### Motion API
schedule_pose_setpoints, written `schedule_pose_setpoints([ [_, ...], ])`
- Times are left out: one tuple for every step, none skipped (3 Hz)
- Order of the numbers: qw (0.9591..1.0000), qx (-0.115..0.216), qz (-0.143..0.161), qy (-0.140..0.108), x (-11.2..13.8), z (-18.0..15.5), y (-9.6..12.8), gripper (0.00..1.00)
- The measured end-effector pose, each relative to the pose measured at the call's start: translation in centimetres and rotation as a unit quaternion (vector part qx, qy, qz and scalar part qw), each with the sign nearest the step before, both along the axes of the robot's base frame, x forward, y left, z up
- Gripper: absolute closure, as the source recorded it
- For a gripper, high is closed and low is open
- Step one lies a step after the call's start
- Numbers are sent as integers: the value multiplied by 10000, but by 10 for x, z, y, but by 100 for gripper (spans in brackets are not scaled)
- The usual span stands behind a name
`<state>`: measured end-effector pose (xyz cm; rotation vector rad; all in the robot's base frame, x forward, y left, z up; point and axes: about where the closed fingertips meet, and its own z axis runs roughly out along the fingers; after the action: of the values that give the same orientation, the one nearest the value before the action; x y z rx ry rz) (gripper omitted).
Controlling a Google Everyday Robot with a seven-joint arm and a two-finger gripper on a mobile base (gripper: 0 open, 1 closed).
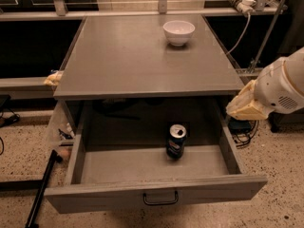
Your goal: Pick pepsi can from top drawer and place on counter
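The pepsi can [176, 141] stands upright in the open top drawer [118, 196], right of its middle and toward the front. It is dark blue with a silver top. The drawer's black wire handle [160, 199] is at the centre of the front panel. The grey counter [137, 61] lies above the drawer. My gripper [241, 108], on the white arm, hangs at the right, just outside the drawer's right wall and below the counter's front right corner. It is to the right of the can, higher than it, and touches nothing.
A white bowl [179, 32] sits at the back right of the counter. Cables and a power strip [240, 0] run behind the counter on the right. A black pole [42, 189] leans on the floor at the drawer's left. Clutter [61, 137] sits by the left wall.
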<state>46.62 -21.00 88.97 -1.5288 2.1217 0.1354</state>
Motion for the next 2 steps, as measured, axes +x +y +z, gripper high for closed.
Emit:
schedule_pose_setpoints([
  [10000, 1, 0, 0, 0, 0, 0, 100],
  [9999, 129, 92, 1, -4, -25, 3, 81],
])
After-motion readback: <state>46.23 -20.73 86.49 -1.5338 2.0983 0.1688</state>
